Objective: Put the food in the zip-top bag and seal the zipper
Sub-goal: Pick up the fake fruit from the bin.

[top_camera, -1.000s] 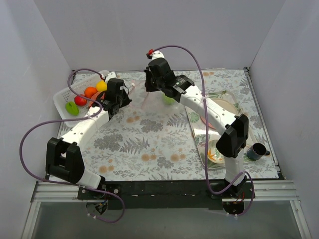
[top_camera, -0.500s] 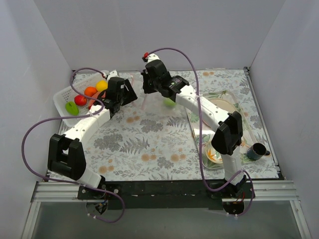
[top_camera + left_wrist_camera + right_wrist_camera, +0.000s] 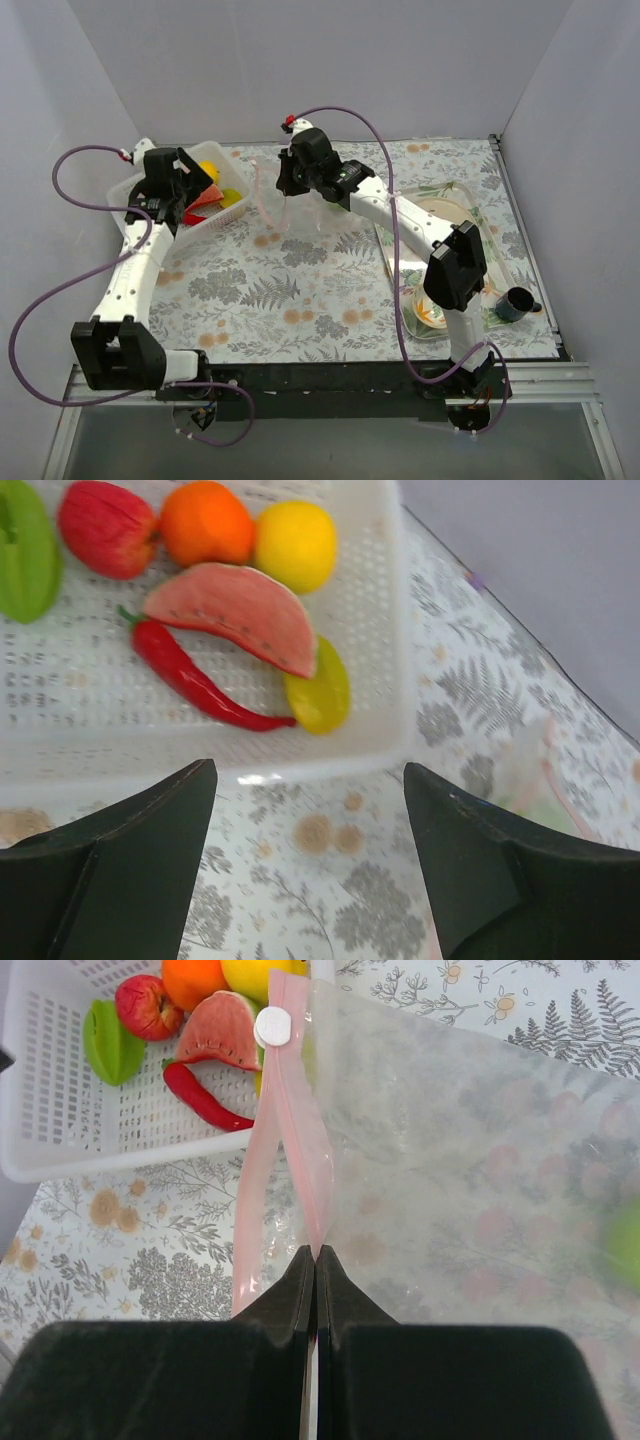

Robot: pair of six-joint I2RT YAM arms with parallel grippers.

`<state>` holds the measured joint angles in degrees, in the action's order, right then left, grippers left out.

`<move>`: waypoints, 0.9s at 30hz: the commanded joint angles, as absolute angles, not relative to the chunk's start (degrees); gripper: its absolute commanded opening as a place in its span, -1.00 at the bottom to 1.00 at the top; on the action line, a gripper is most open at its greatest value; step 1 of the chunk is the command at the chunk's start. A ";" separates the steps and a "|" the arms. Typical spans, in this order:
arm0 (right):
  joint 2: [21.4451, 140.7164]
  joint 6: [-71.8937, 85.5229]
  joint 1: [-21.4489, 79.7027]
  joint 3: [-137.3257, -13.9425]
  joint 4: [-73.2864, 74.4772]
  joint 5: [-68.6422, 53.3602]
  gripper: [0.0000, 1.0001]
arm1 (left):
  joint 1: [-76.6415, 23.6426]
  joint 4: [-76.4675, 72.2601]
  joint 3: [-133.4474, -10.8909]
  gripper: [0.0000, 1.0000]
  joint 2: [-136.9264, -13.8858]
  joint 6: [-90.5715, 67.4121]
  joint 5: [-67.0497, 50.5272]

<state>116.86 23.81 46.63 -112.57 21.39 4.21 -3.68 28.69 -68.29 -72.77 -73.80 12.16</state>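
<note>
Zip-top bag (image 3: 450,1160), clear floppy film, pink zipper (image 3: 285,1110) clenched in right gripper (image 3: 315,1255).
Left gripper (image 3: 308,780) spread, empty, over white slotted basket (image 3: 380,630), upper left; glossy watermelon slice (image 3: 235,610) inside.

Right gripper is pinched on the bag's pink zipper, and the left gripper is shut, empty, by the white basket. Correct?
Not quite. The left gripper is open, not shut: the left wrist view shows its jaws wide apart, empty, by the white basket. The right gripper is indeed pinched on the pink zipper of the bag.

Top view high, wide; wrist views close, downward, both showing basket (image 3: 60,720).
</note>
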 commanded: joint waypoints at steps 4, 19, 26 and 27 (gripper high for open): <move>113.65 25.31 46.05 -107.59 14.51 -1.21 -0.97 | 9.12 31.55 -77.07 0.50 -89.80 -73.66 18.28; 109.51 24.52 44.83 -98.62 9.76 -5.62 -0.97 | 14.24 31.38 -98.17 0.65 -117.06 -74.79 19.95; 109.42 24.35 44.82 -97.47 8.97 -6.76 -0.97 | 14.50 29.28 -96.33 0.55 -117.86 -81.47 21.97; 109.51 24.35 44.74 -97.30 8.96 -6.85 -0.97 | 14.59 29.44 -96.42 0.53 -118.30 -82.34 22.15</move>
